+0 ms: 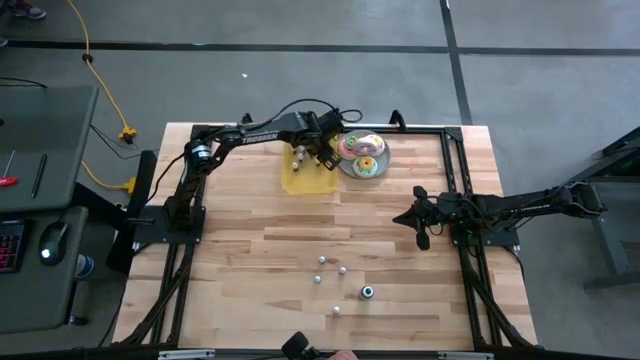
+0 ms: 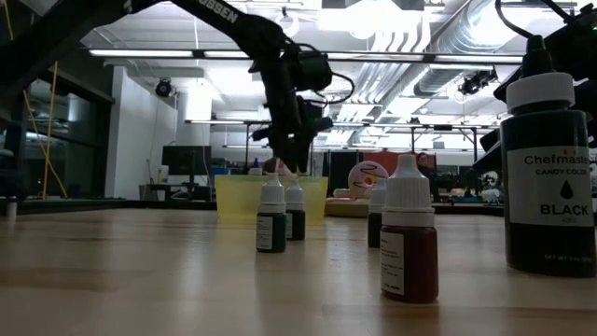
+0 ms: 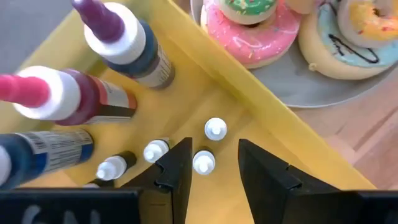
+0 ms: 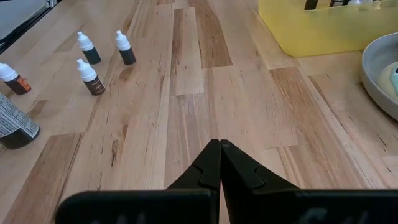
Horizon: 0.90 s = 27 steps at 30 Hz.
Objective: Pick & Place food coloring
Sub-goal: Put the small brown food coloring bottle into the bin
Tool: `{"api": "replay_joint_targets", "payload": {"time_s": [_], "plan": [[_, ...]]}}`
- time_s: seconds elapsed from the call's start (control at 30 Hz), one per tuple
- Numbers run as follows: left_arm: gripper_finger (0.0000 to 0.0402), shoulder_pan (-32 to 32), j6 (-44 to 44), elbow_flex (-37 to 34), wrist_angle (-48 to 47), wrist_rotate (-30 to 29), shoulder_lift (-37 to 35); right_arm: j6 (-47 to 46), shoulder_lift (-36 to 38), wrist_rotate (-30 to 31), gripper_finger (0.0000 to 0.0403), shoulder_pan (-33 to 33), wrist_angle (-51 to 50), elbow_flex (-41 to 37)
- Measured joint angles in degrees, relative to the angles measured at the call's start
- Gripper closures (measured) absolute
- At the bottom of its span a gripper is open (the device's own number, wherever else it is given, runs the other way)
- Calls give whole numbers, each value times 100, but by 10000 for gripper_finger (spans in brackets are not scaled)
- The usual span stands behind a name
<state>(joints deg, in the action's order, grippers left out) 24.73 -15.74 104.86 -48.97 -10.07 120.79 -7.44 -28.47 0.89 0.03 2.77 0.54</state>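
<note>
Several tiny white-capped food coloring bottles stand upright in the yellow tray (image 3: 205, 93), among them one (image 3: 203, 162) right below my left gripper (image 3: 214, 180) and one (image 3: 216, 129) just beyond it. My left gripper (image 1: 322, 150) hovers open over the tray, its fingers on either side of that bottle and above it, touching nothing. More small bottles (image 1: 322, 262) stand on their bases on the near part of the table (image 4: 90, 78). My right gripper (image 4: 219, 163) waits shut above the table's right side (image 1: 420, 230).
Larger bottles with purple (image 3: 124, 43) and pink (image 3: 68, 96) tips stand in the tray's far part. A grey plate of frosted doughnuts (image 1: 362, 155) sits right of the tray. A big black-labelled bottle (image 2: 546, 177) stands near the table's front. Bare wood lies mid-table.
</note>
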Motion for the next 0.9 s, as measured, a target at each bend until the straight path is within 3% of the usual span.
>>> {"api": "replay_joint_targets", "payload": {"time_s": [0.27, 0.9], "plan": [[277, 0, 196, 350, -368, -9, -257, 0, -2, -1, 402, 2, 2, 0], [277, -366, 470, 317, -967, 27, -1899, 0, 0, 0, 402, 1, 1, 0]]}}
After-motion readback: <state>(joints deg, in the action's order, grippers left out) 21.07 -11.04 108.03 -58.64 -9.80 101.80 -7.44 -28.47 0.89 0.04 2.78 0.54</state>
